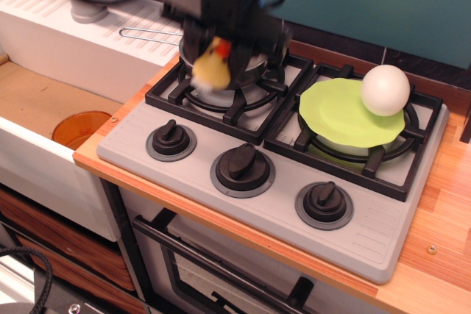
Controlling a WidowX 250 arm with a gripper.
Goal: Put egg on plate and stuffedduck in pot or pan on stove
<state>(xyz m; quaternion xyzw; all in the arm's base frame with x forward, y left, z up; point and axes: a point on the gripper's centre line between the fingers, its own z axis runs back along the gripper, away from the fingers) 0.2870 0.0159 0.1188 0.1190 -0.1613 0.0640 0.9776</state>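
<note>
1 gripper (221,55) – blurred, clamped on 1 stuffedduck (210,68) above 1 pan (254,64) | 1 egg (385,90) on 1 plate (346,114) | stove (243,204) – 2 burners, 3 knobs

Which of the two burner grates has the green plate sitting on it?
The right-hand grate, the one farther from the hand. The plate with the egg rests on it; the left grate lies under the hand holding the stuffed duck.

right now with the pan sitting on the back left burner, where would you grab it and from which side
Take the pan by its thin wire-loop handle, which sticks out to the left over the white counter, away from the burner grates. Come from above on that left side; the gripper holding the stuffedduck currently covers most of the bowl and rim.
</note>
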